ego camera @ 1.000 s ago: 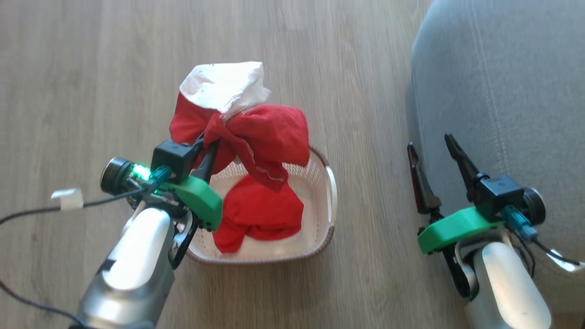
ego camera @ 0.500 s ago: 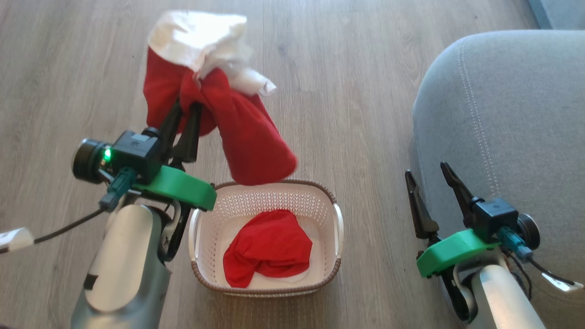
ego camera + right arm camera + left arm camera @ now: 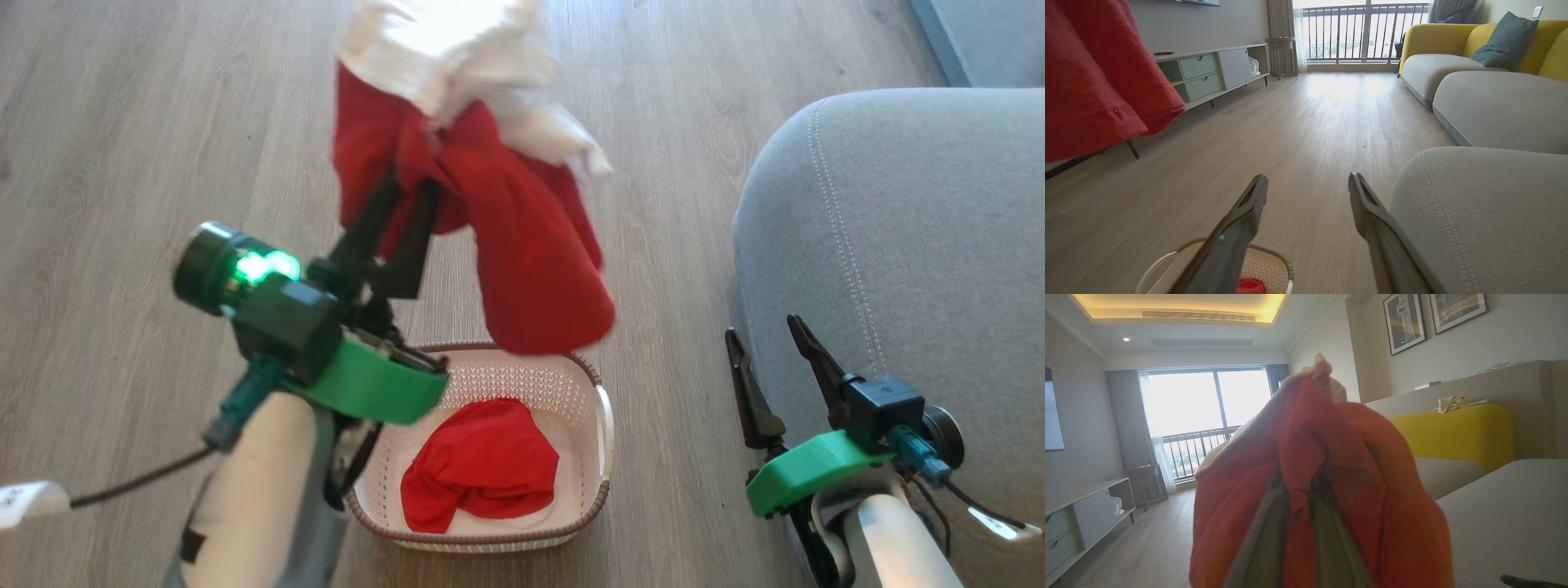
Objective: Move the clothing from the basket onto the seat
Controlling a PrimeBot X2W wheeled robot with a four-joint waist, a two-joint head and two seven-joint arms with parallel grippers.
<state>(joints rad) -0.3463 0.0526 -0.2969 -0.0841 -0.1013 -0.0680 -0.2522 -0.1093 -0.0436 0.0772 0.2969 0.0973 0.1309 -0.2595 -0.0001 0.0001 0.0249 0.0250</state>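
Observation:
My left gripper (image 3: 412,184) is shut on a red garment with white cloth parts (image 3: 522,237), holding it high above the floor beyond the cream basket (image 3: 600,408). The fabric (image 3: 1331,457) drapes over both fingers in the left wrist view. A second red garment (image 3: 482,465) lies bunched in the basket's bottom. The grey seat (image 3: 922,245) with pale stitching stands at the right. My right gripper (image 3: 763,331) is open, low beside the seat's rounded corner, nothing between its fingers (image 3: 1249,208). The hanging garment (image 3: 1098,81) shows at the right wrist view's left.
Wood floor (image 3: 122,122) surrounds the basket. A low media cabinet (image 3: 1212,71) lines the left wall, and a grey-and-yellow sofa (image 3: 1494,85) runs along the right. A balcony window (image 3: 1363,32) closes the far end.
The left gripper has lifted the red and white garment clear of the basket, then carried it up and rightward toward the seat. The head camera shifted. The right gripper stays put.

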